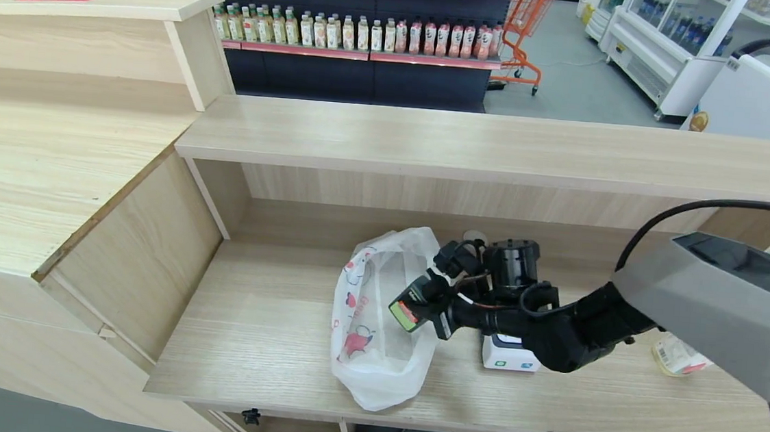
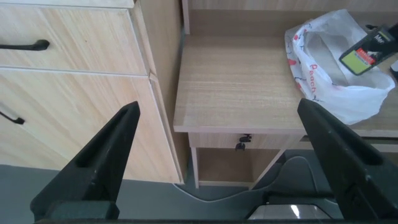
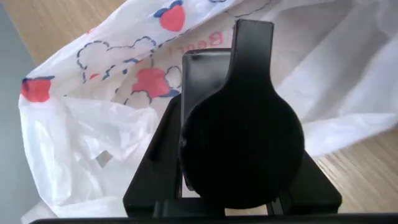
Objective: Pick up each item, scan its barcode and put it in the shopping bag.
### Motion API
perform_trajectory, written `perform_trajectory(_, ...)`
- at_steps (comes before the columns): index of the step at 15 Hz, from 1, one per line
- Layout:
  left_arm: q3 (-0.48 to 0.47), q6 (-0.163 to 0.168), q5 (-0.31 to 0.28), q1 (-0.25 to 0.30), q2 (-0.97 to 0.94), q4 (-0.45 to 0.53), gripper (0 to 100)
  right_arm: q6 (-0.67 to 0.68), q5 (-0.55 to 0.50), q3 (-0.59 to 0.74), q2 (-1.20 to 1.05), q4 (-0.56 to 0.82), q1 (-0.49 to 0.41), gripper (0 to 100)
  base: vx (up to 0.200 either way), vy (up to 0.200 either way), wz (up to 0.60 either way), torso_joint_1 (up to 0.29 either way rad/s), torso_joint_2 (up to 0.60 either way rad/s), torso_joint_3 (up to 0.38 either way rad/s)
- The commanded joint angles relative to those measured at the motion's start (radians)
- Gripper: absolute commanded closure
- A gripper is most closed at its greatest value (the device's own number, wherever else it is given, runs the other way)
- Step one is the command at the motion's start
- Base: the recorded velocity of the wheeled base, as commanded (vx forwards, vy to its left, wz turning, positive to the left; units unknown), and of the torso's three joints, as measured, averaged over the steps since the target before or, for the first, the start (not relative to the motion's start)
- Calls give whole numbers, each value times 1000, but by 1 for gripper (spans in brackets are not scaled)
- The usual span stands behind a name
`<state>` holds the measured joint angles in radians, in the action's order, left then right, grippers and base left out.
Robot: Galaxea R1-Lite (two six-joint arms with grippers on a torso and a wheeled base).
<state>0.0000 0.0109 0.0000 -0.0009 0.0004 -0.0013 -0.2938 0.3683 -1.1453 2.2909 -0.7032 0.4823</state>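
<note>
My right gripper (image 1: 413, 307) is shut on a small black pump bottle with a green and red label (image 1: 406, 312). It holds the bottle tilted just over the open mouth of the white shopping bag (image 1: 376, 332), which lies on the lower counter. The left wrist view shows the same bottle (image 2: 365, 53) above the bag (image 2: 329, 74). In the right wrist view the dark bottle (image 3: 202, 68) sits between the fingers (image 3: 252, 37), with the bag's printed plastic (image 3: 112, 124) behind it. My left gripper (image 2: 217, 115) hangs open and empty, well above the counter's height, in front of it.
A white scanner (image 1: 510, 353) stands on the counter (image 1: 258, 343) right of the bag, under my right arm. Another packaged item (image 1: 680, 356) lies at the far right. A raised shelf (image 1: 500, 146) runs behind, and a drawer cabinet (image 2: 68, 93) stands to the left.
</note>
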Motion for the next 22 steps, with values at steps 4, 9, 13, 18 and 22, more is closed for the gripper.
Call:
perform_trajectory(4, 0, 0, 0, -1, 0, 0, 0, -74, -3, -102, 127, -1, 59, 100, 0, 0, 0, 0, 0, 0)
perform_trajectory(9, 0, 0, 0, -1, 0, 0, 0, 61, 0, -102, 18, 4, 53, 0, 0, 0, 0, 0, 0, 0)
perform_trajectory(13, 0, 0, 0, -1, 0, 0, 0, 374, -6, 41, -252, 37, -60, 0, 0, 0, 0, 0, 0, 0)
perform_trajectory(18, 0, 0, 0, -1, 1, 0, 0, 272, -63, 414, -844, 401, -353, 0, 0, 0, 0, 0, 0, 0)
perform_trajectory(22, 0, 0, 0, -1, 0, 0, 0, 271, -132, 624, -1166, 490, -501, 0, 0, 0, 0, 0, 0, 0)
